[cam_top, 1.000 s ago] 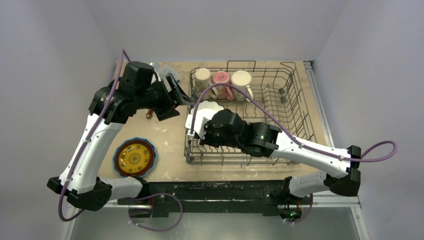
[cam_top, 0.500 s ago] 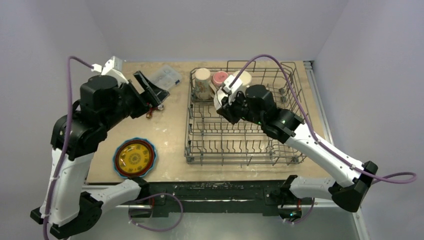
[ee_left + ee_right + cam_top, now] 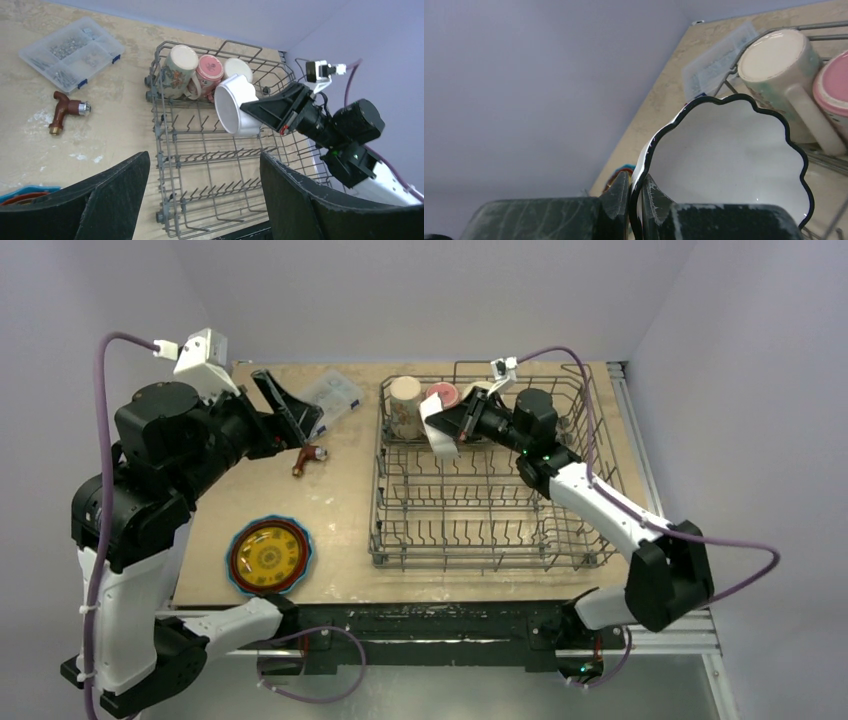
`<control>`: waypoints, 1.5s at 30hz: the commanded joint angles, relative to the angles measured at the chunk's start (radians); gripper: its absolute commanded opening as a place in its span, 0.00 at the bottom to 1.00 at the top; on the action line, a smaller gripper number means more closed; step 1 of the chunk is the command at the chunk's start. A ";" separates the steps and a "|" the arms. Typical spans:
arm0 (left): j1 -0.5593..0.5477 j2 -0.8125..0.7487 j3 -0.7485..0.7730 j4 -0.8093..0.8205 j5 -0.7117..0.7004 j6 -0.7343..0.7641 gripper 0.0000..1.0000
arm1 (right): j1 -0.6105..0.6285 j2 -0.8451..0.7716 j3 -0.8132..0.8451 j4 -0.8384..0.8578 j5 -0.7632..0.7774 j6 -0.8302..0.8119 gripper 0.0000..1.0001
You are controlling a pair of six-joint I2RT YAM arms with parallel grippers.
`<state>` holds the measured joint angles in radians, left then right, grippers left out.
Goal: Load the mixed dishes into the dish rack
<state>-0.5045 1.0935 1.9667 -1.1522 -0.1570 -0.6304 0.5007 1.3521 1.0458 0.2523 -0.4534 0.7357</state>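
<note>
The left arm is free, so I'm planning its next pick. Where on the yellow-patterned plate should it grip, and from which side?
The yellow-patterned plate lies flat, face up, so only its edge offers a pinch. The left gripper should probably take the blue rim on its near side, coming down from above at a slant, one finger over and one under.

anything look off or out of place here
Nothing looks spilled or broken. Two non-dishes sit left of the dish rack: a red-brown tap fitting lying on its side and a clear parts box of hardware.
</note>
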 commanded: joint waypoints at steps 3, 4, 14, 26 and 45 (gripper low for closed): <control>0.005 -0.093 -0.063 -0.012 0.016 0.107 0.80 | -0.014 0.132 0.060 0.585 -0.123 0.416 0.00; 0.005 -0.103 -0.076 -0.010 0.015 0.109 0.80 | -0.011 0.164 0.063 0.629 -0.114 0.466 0.00; 0.004 -0.151 -0.101 -0.015 0.038 0.136 0.80 | 0.019 0.300 0.022 0.875 0.020 0.707 0.00; 0.004 -0.156 -0.100 -0.014 0.045 0.189 0.80 | 0.053 0.386 -0.090 1.045 0.152 0.760 0.00; 0.004 -0.143 -0.095 -0.006 0.037 0.218 0.81 | 0.017 0.426 -0.168 0.998 0.176 0.720 0.00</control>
<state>-0.5045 0.9409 1.8675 -1.1912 -0.1192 -0.4335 0.5209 1.8210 0.8825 1.1656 -0.2958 1.4612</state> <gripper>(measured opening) 0.809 0.053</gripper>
